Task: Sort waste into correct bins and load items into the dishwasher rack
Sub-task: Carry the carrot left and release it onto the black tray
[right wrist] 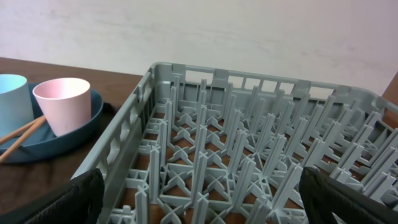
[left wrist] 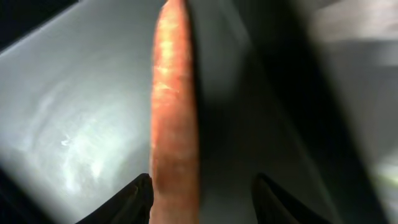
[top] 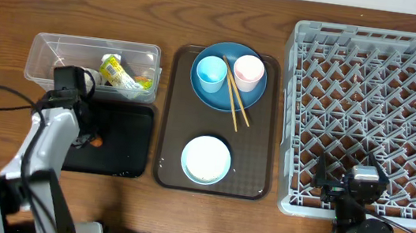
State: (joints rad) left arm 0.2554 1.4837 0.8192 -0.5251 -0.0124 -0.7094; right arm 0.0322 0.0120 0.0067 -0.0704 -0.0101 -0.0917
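The left pincer stood spread over the black tray. The carrot lay in the tray between its fingers, close against one and clear of the other.

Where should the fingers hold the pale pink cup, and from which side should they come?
Probably its rim, from above: the pale pink cup stands upright, mouth open. Put one finger inside and one outside on its right wall, away from the chopsticks and light blue cup.

Orange carrot — over black tray
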